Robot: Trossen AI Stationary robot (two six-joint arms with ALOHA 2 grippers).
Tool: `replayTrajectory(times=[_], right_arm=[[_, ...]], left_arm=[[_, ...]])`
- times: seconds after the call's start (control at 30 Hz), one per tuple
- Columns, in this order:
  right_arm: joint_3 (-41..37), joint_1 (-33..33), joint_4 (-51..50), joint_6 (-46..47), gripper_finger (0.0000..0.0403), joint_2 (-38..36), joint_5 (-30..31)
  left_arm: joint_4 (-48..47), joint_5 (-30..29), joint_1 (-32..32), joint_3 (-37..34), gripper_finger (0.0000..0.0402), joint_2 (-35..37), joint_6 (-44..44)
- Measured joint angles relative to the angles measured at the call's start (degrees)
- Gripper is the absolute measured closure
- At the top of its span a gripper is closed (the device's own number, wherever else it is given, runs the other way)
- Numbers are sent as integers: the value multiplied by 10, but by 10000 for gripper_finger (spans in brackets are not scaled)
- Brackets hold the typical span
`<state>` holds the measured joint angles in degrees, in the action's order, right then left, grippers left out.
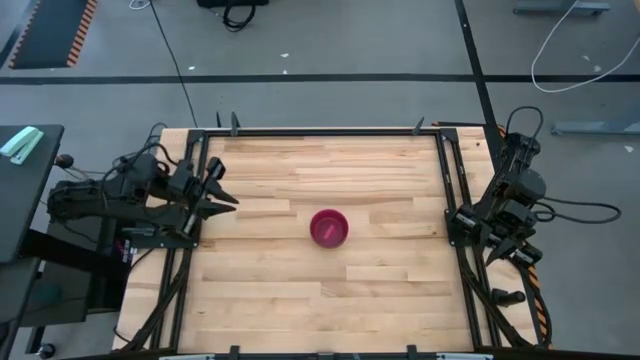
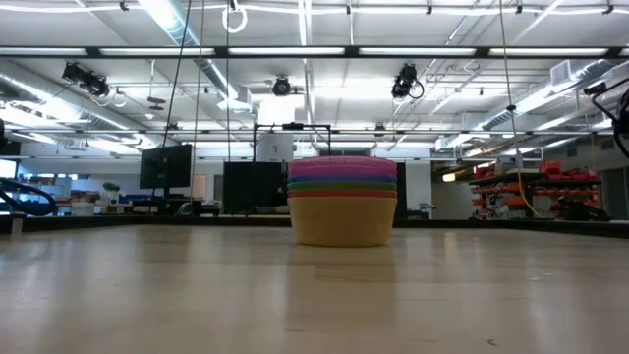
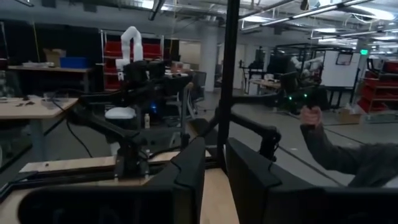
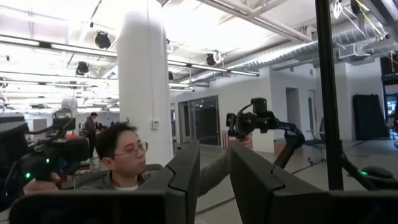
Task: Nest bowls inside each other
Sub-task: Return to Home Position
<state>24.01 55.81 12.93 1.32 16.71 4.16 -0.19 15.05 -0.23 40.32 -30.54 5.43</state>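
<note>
The bowls stand nested in one stack [image 1: 329, 228] at the middle of the table, with the pink-red one on top in the high view. In the low view the stack [image 2: 343, 202] rests on its yellow bottom bowl, with orange, green, blue, pink-red and purple rims layered above. My left gripper [image 1: 228, 197] waits at the table's left edge, well left of the stack. Its fingers [image 3: 216, 180] are drawn together with only a narrow slit between them. My right gripper [image 1: 507, 250] is parked at the table's right edge, and its fingers [image 4: 213, 174] are likewise drawn together.
A black metal frame [image 1: 330, 131] rims the wooden table, with rails along the left and right sides. Bare wood surrounds the stack on all sides. A person [image 4: 124, 162] shows beyond the table in the right wrist view. A person's hand and sleeve [image 3: 323, 140] show in the left wrist view.
</note>
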Motion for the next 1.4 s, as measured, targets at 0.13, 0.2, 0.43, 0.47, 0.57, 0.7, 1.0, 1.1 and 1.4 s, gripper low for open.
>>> replayTrajectory(times=[0.13, 0.2, 0.43, 0.47, 0.57, 0.7, 1.0, 1.1, 1.4], right_arm=[[-15, 0, 24, 3, 311, -1, 0], [-23, 0, 36, 4, 311, -1, -1], [-66, 0, 101, 6, 311, -1, -19], [-74, 0, 118, 6, 311, -1, -19], [-101, 0, 159, 13, 311, 0, -19], [-134, 0, 220, 25, 311, 0, -20], [-187, 0, 302, 33, 311, -1, -20], [-194, 0, 306, 36, 311, -1, -20], [-228, 0, 351, 38, 311, -1, -19]], left_arm=[[1, -15, 0, -33, 327, 34, 2], [0, -20, 0, -46, 325, 46, 3], [-1, -31, 0, -83, 325, 93, 10], [-1, -31, 0, -88, 327, 99, 14], [-1, -33, 0, -106, 330, 120, 15], [-2, -35, 0, -129, 327, 149, 15], [-5, -35, 0, -162, 320, 204, 30], [-14, -35, 0, -165, 323, 214, 30], [-29, -35, 0, -165, 326, 217, 30]])
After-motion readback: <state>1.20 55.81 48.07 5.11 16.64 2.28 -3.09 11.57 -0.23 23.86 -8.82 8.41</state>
